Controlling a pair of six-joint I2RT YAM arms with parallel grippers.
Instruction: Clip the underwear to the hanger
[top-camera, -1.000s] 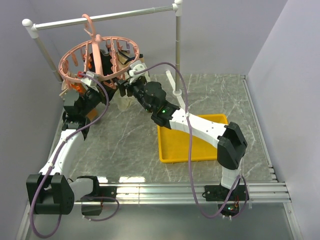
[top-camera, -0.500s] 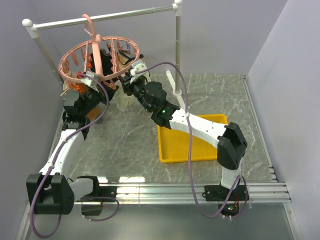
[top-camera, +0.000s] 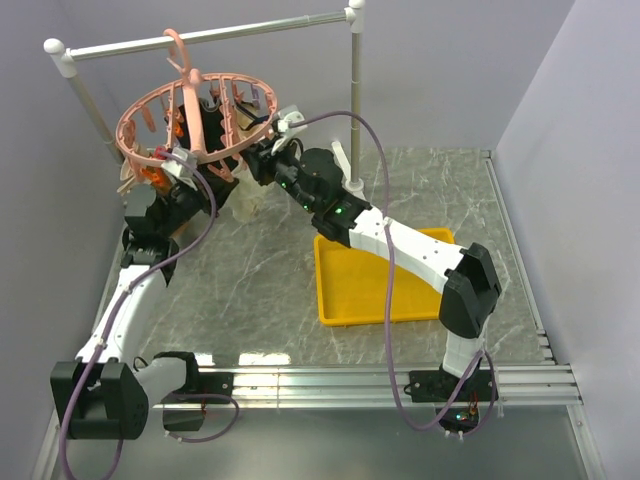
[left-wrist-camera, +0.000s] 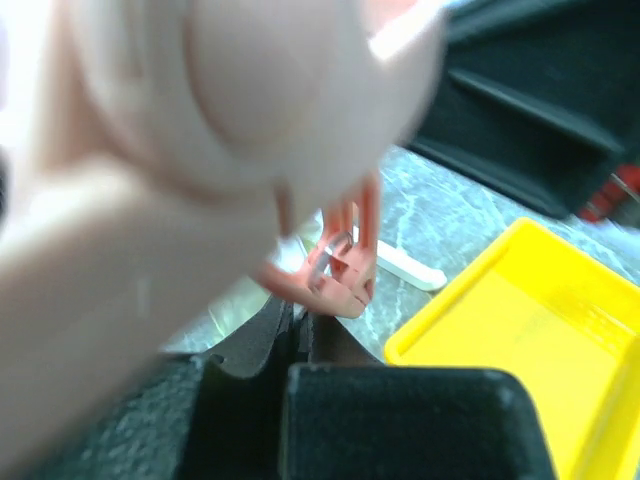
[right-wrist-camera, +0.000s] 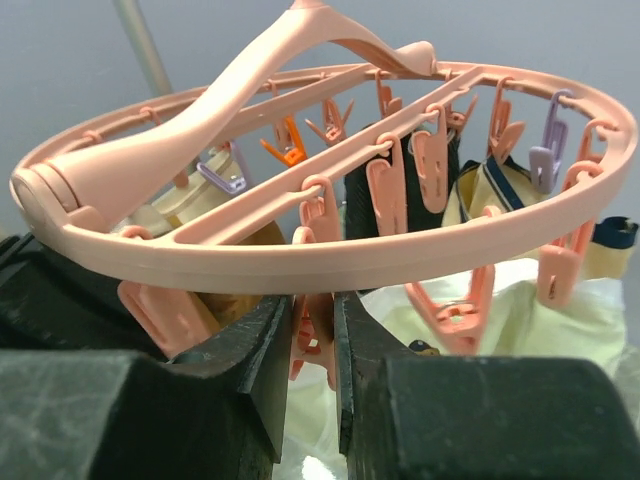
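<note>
The salmon-pink round hanger (top-camera: 195, 115) hangs by its hook from the rail at the back left; its ring (right-wrist-camera: 330, 250) fills the right wrist view. The pale cream underwear (top-camera: 248, 200) hangs below the ring's near side and shows behind the clips (right-wrist-camera: 500, 310). My right gripper (top-camera: 262, 158) is just under the ring, shut (right-wrist-camera: 318, 345) on a pink clip (right-wrist-camera: 322, 330). My left gripper (top-camera: 185, 172) is under the ring's near side, right of its middle; its fingers are pressed together (left-wrist-camera: 298, 322), nothing visible between them, with a pink clip (left-wrist-camera: 338, 275) just past the tips.
The white-and-grey rail (top-camera: 200, 35) with its two posts spans the back. Dark, tan and navy-trimmed garments (right-wrist-camera: 400, 190) hang on other clips. The yellow tray (top-camera: 420, 300) lies right of centre, also in the left wrist view (left-wrist-camera: 520, 330). Grey walls enclose the table.
My right arm has turned its gripper a little and closed it under the hanger's ring. My left arm has shifted slightly toward the front. The hanger has swung a little.
</note>
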